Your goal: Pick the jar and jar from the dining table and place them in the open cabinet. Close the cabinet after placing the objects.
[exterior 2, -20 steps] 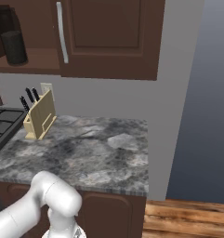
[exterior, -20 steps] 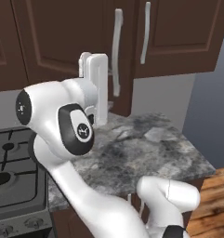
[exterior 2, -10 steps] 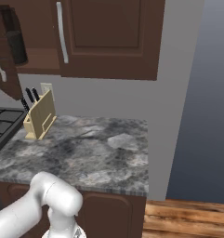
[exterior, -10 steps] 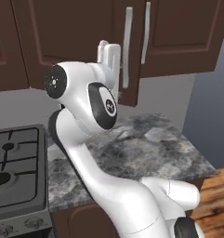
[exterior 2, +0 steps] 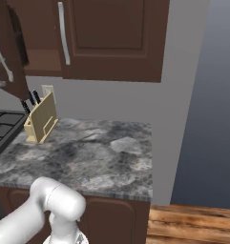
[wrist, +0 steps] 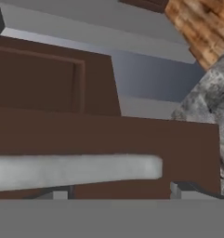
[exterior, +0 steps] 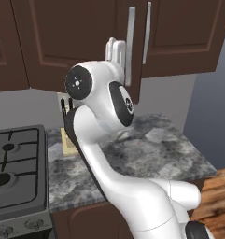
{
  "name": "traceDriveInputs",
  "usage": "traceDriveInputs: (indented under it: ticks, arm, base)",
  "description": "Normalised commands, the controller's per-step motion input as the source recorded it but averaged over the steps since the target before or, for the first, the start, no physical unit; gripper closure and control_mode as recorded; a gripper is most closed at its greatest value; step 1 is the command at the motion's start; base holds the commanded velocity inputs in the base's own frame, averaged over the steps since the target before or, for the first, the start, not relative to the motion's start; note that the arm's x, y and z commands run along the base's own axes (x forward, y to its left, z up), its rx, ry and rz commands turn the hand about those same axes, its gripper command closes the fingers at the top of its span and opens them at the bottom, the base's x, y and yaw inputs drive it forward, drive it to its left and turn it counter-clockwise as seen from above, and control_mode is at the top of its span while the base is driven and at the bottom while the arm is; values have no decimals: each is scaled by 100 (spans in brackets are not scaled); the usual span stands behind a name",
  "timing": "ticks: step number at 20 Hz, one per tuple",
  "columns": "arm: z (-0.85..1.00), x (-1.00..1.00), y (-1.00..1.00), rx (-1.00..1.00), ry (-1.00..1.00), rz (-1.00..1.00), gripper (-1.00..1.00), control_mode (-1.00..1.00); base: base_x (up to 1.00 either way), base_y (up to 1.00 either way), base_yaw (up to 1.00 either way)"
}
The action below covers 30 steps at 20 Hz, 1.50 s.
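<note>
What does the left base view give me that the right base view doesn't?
Left base view: the white arm's gripper raised against a long silver bar handle, and the black gas hob's burners. Right base view: the tan wooden knife block unobstructed, and the cabinet's wooden shelf beside a part-open door. Both: grey marbled stone counter and dark brown panelled wall cabinets.

My arm: white with dark joints, rising from the base in a steep arc, elbow bent high, forearm reaching up and forward, wrist raised to upper-cabinet height. My gripper (exterior: 117,50): white hand held upright at the top of the reach. My jaws: parted, the two finger tips standing apart in the hand view.
</note>
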Motion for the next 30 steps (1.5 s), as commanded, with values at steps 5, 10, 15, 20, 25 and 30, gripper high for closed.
traceDriveInputs:
  ticks: [5,10,15,20,25,30]
  arm:
    - [-25,57,-9,10,-21,9,-100,-100]
    - [-19,67,-11,12,-9,7,-100,-100]
    - [-19,68,-9,12,-6,6,-100,-100]
    - [-19,67,-7,11,-5,6,-100,-100]
    - [-18,69,-2,10,-1,5,-100,-100]
    - [-17,69,0,10,1,4,-100,-100]
  base:
    - [0,0,0]
    - [0,0,0]
    - [0,0,0]
    - [0,0,0]
    - [0,0,0]
    - [0,0,0]
